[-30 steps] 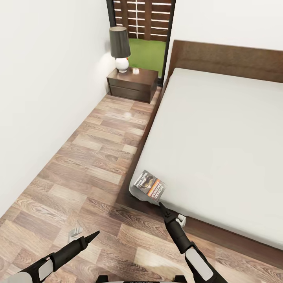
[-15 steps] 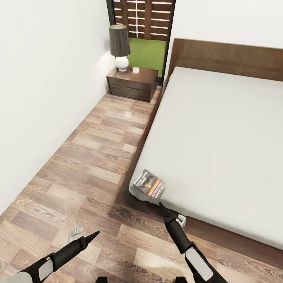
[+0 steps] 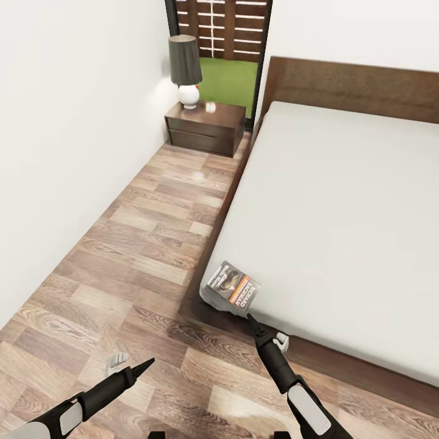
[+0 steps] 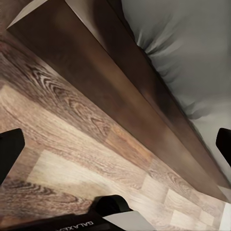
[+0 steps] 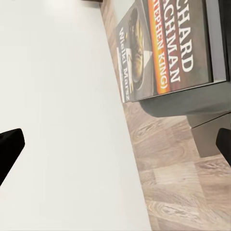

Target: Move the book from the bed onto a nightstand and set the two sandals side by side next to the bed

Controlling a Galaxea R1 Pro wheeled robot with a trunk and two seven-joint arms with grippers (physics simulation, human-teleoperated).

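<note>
The book (image 3: 233, 288) lies face up on the near left corner of the bed's grey mattress (image 3: 341, 207), its dark cover with orange band and white lettering close up in the right wrist view (image 5: 163, 48). My right gripper (image 3: 263, 331) is open, just short of the book's near edge and not touching it. My left gripper (image 3: 132, 366) is open and empty, low over the wood floor to the left of the bed frame (image 4: 120, 82). A dark-brown nightstand (image 3: 207, 125) stands at the far end beside the headboard (image 3: 353, 85). The sandals are out of view.
A black-shaded lamp with a white base (image 3: 185, 67) stands on the nightstand. A white wall (image 3: 67, 152) runs along the left, leaving a strip of plank floor (image 3: 152, 244) between it and the bed. A black-framed window (image 3: 222, 36) is behind the nightstand.
The whole picture has shifted a little, so the camera has moved. The book and both grippers keep the same places relative to each other.
</note>
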